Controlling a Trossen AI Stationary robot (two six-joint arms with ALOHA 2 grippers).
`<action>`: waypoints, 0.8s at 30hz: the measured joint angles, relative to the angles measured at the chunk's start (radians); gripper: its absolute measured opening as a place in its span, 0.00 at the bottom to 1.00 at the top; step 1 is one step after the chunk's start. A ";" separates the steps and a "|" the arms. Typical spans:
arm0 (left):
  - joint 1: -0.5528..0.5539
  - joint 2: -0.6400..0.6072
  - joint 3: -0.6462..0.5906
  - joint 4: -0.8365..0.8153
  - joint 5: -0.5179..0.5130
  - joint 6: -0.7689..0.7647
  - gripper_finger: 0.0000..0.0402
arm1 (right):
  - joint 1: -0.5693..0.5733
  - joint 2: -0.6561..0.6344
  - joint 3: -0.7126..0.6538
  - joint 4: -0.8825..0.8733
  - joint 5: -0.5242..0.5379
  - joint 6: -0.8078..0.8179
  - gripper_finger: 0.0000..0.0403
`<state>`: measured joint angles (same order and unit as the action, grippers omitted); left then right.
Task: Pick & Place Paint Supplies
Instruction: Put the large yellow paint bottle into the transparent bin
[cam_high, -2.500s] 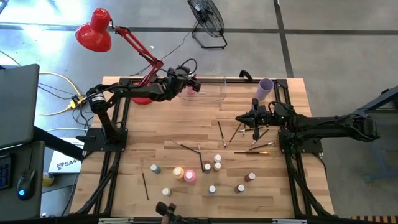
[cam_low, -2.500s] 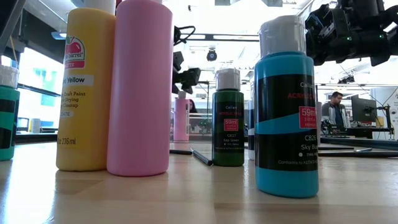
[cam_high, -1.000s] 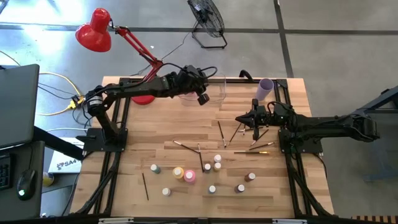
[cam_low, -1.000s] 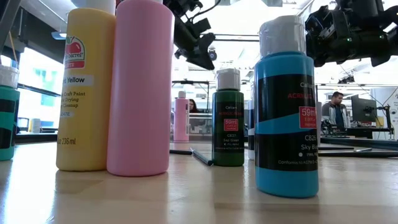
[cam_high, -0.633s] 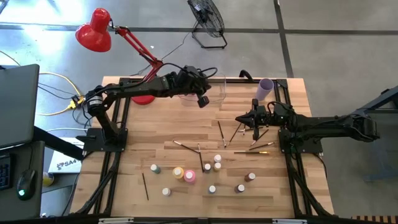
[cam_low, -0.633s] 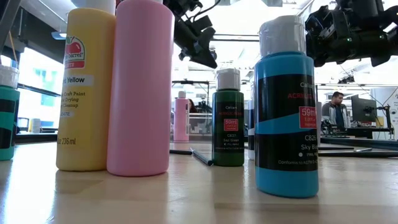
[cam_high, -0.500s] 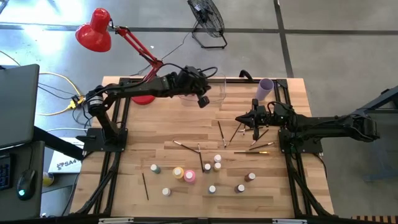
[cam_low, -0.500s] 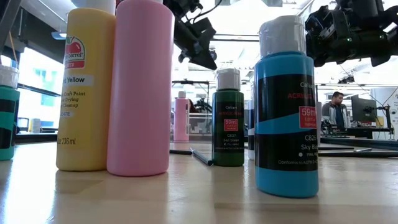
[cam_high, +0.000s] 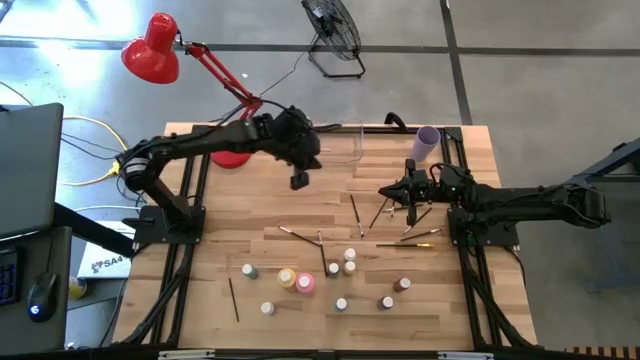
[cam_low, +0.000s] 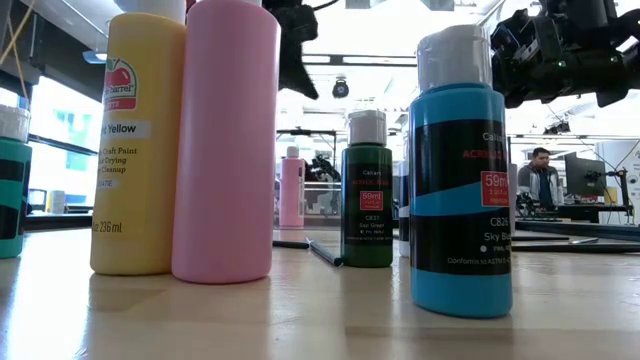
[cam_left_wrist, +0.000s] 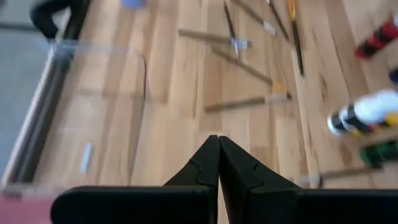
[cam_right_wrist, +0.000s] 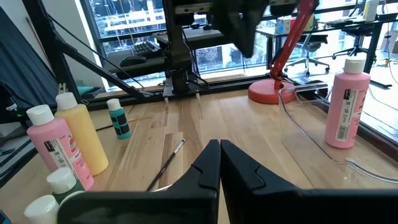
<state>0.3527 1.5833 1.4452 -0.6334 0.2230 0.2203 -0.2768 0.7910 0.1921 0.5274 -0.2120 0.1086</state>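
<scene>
My left gripper (cam_high: 298, 181) hangs shut and empty above bare table just in front of the clear bin (cam_high: 335, 147); its joined tips (cam_left_wrist: 219, 142) point down and forward. One pink bottle (cam_right_wrist: 347, 102) stands upright in the bin. A yellow bottle (cam_high: 287, 277) and a pink bottle (cam_high: 305, 285) stand near the front edge among several tiny white-capped bottles (cam_high: 349, 261). Thin brushes (cam_high: 355, 214) lie flat mid-table. My right gripper (cam_high: 384, 192) waits shut and level at the right, holding nothing (cam_right_wrist: 219, 145).
A lilac cup (cam_high: 427, 142) stands at the far right corner. A red desk lamp (cam_high: 150, 48) reaches over the far left, its base (cam_right_wrist: 268, 91) beside the bin. A loose brush (cam_high: 234, 299) lies near the front left. A person sits in the room beyond (cam_low: 541, 175).
My left gripper has swung out from over the bin toward the table's near side, tipping further downward, and its fingers have come together. It carries nothing. The bottles and brushes have stayed put.
</scene>
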 joint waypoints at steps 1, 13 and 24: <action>-0.007 -0.008 -0.001 -0.026 -0.003 0.000 0.00 | 0.000 0.000 0.000 0.000 0.000 0.000 0.01; -0.167 -0.085 -0.035 0.006 -0.247 0.043 0.00 | 0.000 0.000 0.000 -0.002 0.000 0.000 0.01; -0.170 -0.307 -0.382 0.220 -0.270 -0.094 0.00 | 0.000 0.000 0.000 -0.031 0.003 0.000 0.01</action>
<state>0.1825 1.2761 1.0628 -0.4133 -0.0467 0.1261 -0.2770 0.7910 0.1921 0.4969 -0.2091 0.1089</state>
